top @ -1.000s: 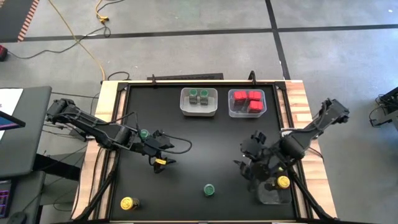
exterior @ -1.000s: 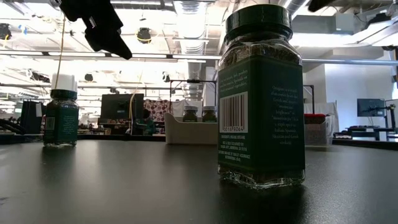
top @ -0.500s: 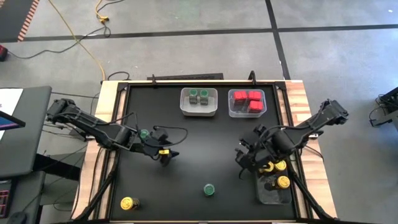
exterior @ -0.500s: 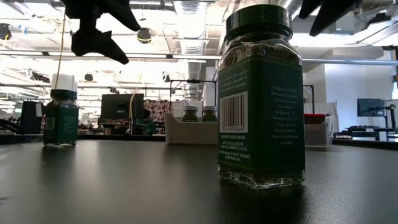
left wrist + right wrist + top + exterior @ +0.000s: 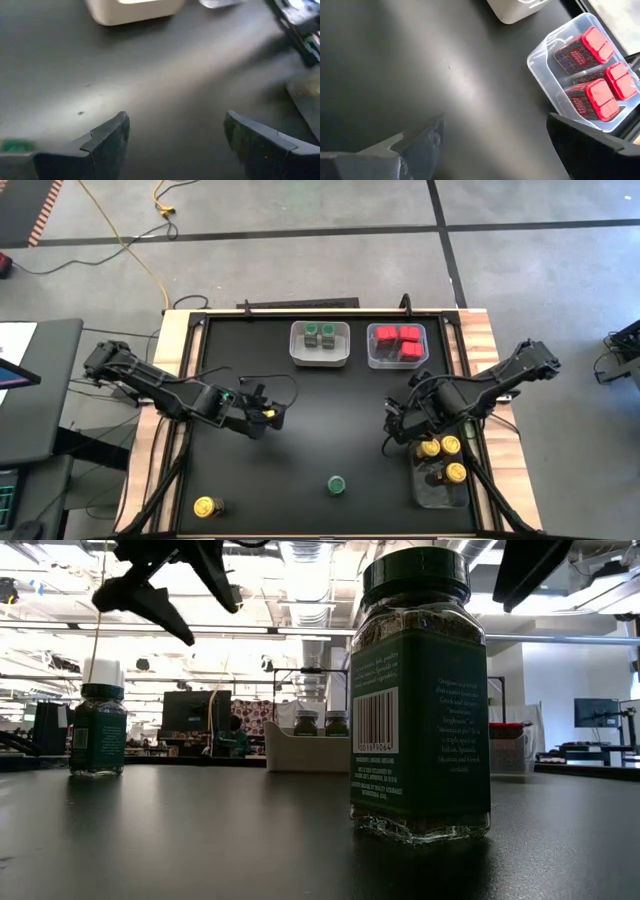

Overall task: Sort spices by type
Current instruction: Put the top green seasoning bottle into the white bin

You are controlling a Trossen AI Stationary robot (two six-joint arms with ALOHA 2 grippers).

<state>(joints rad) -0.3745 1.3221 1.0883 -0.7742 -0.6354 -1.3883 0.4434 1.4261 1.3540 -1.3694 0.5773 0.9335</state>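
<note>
The left gripper (image 5: 268,412) hangs above the table with its fingers (image 5: 107,140) spread wide and nothing between them. The right gripper (image 5: 393,425) is likewise wide apart and empty, as its wrist view shows bare tabletop between the two fingers (image 5: 417,145).

Taking the white bin (image 5: 320,343) at the far edge as the landmark: the left gripper is nearer the camera side and to the left of it, over the black table (image 5: 320,430). A green-lidded jar (image 5: 232,395) stands just beside that arm, on its outer side. The right gripper is to the right of the white bin and nearer, just beside the clear tray (image 5: 440,490) at the near right corner.

What looks done: the white bin holds green-lidded jars (image 5: 320,334). The clear bin (image 5: 397,346) just right of it holds the red boxy containers (image 5: 592,92). The clear tray holds several yellow-lidded jars (image 5: 445,460).

What looks left: a second green-lidded jar (image 5: 337,485) stands loose near the front edge, well apart from the white bin, and fills the low view. A yellow-lidded jar (image 5: 206,507) sits alone at the near left corner, far from the tray. With the jar beside the left arm, three containers appear unsorted, so the sorting seems mostly finished.
</note>
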